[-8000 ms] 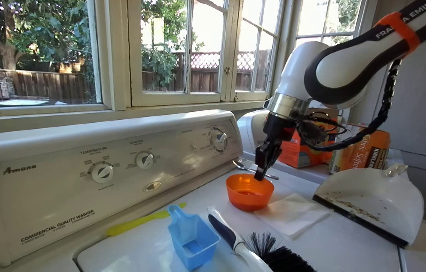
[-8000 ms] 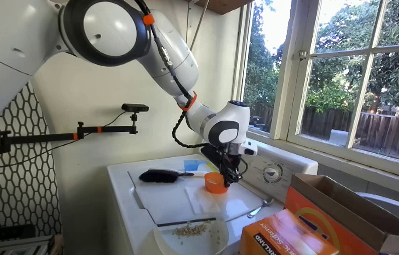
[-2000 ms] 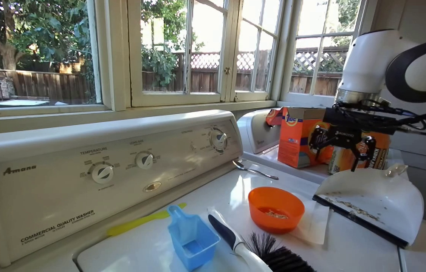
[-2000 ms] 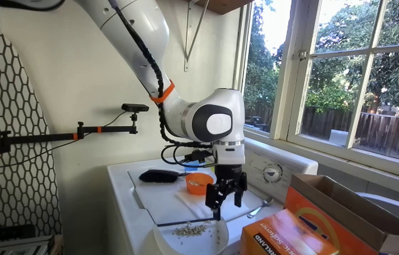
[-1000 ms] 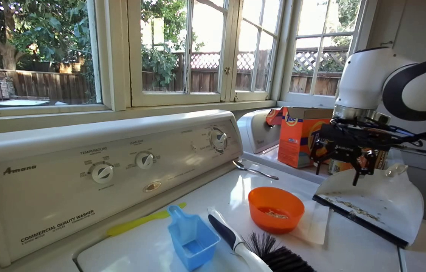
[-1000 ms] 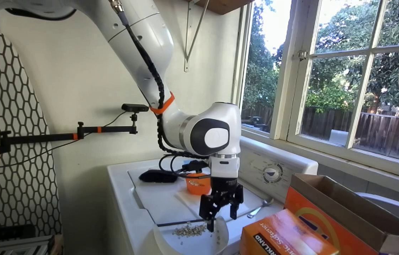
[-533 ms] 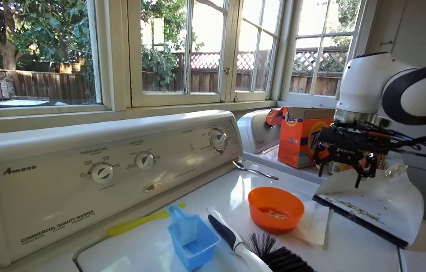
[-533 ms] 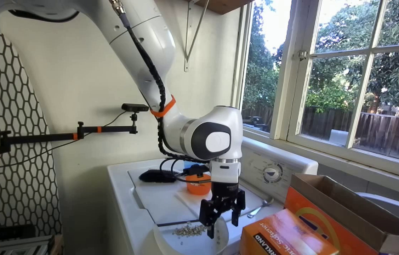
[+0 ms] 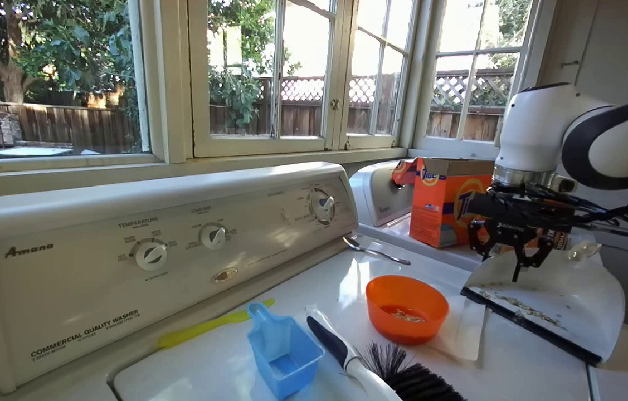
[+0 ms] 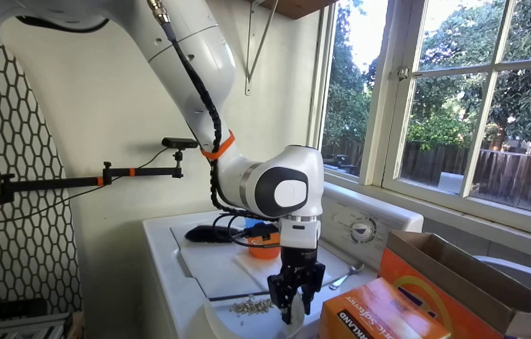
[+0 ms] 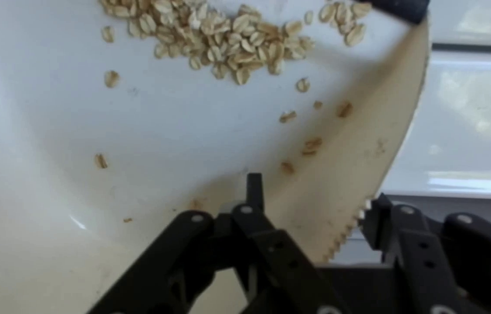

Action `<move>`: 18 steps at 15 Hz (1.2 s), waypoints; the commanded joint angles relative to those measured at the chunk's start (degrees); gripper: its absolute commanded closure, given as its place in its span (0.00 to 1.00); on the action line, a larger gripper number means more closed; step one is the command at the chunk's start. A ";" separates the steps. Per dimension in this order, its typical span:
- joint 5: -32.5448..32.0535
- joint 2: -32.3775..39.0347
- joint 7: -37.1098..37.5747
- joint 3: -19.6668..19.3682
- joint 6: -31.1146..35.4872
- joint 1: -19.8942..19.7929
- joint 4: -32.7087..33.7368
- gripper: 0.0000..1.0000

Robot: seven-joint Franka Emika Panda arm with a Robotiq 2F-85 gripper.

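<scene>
Apparently poised to grasp, with end effector (image 11: 315,205) half-spread and empty astride the dustpan wall (image 11: 360,141) at four o'clock in wrist view, needing a squeeze next.

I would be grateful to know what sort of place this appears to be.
Most likely a laundry room: there is an Amana washer, an orange Tide box and a Kirkland softener box.

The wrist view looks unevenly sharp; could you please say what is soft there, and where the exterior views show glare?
Wrist view: the gripper looks soft, the oat flakes in the dustpan crisper; in an exterior view, glare whitens the washer top near the orange bowl; in both exterior views, daylight washes out parts of the windows.
</scene>
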 commanded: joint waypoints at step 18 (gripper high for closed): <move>1.55 0.56 4.28 -0.04 -0.82 0.39 0.41 0.99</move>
